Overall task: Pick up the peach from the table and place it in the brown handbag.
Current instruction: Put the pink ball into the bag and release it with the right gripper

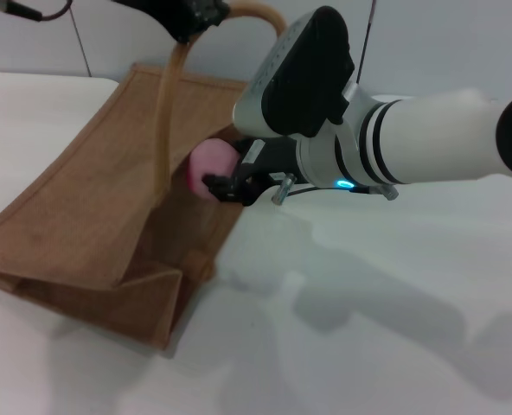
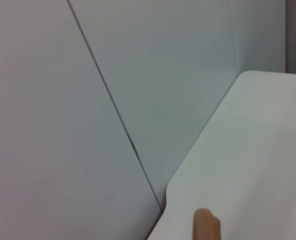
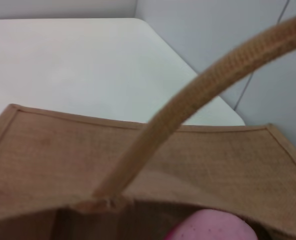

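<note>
The brown handbag (image 1: 92, 216) lies slanted on the white table (image 1: 368, 328), its mouth facing right. My left gripper (image 1: 187, 19), at the top of the head view, is shut on one arched handle (image 1: 165, 112) and holds it up. My right gripper (image 1: 226, 184) comes in from the right and is shut on the pink peach (image 1: 211, 164), which hangs at the bag's open mouth, just inside its rim. In the right wrist view the peach (image 3: 210, 227) shows low in the picture, with the handle (image 3: 188, 105) crossing in front of the bag's far wall (image 3: 138, 150). A stub of handle (image 2: 205, 226) shows in the left wrist view.
A pale wall (image 2: 88, 100) with a panel seam stands behind the table's far edge (image 2: 198, 145). Bare table surface stretches to the right of and in front of the bag. My right forearm (image 1: 429, 138) spans the upper right of the head view.
</note>
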`<state>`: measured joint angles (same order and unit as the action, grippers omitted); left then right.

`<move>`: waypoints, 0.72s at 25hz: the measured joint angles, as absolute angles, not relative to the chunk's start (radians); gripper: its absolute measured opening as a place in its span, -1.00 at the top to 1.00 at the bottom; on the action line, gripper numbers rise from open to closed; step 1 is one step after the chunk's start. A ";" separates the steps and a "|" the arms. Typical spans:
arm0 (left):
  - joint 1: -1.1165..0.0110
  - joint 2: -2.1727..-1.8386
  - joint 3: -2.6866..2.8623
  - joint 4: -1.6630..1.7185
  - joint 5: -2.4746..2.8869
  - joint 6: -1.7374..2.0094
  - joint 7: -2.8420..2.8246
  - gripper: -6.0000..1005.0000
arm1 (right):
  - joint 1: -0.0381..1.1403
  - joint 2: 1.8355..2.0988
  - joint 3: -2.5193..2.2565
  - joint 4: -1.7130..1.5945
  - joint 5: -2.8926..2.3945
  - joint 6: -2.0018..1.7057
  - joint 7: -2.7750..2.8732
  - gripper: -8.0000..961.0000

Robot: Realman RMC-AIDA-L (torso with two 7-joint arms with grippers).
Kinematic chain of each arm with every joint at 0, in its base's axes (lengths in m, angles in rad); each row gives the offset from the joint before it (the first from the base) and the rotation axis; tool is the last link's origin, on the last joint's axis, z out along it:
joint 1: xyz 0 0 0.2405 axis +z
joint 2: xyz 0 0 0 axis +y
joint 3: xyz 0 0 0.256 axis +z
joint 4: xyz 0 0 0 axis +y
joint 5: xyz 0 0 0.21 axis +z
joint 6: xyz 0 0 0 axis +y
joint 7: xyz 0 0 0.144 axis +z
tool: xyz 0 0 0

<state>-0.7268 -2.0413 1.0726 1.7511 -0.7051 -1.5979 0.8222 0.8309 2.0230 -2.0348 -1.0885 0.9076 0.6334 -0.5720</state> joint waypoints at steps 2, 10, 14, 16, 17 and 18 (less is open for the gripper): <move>-0.727 -2.041 1.077 1.767 -0.709 -1.597 0.814 0.83 | 0.832 2.023 -2.034 -1.074 0.908 0.622 -0.574 -0.16; -0.727 -2.039 1.079 1.782 -0.723 -1.597 0.806 0.85 | 0.836 2.022 -2.034 -1.029 0.908 0.600 -0.589 -0.15; -0.735 -2.040 1.080 1.782 -0.728 -1.597 0.805 0.85 | 0.839 2.022 -2.032 -1.016 0.908 0.596 -0.597 -0.15; -0.740 -2.041 1.080 1.783 -0.732 -1.597 0.800 0.85 | 0.843 2.022 -2.035 -1.012 0.908 0.594 -0.597 -0.15; -0.743 -2.041 1.080 1.785 -0.732 -1.597 0.798 0.85 | 0.846 2.023 -2.036 -1.009 0.908 0.594 -0.597 -0.15; -0.745 -2.041 1.082 1.788 -0.733 -1.597 0.796 0.85 | 0.848 2.024 -2.036 -1.006 0.908 0.592 -0.597 -0.15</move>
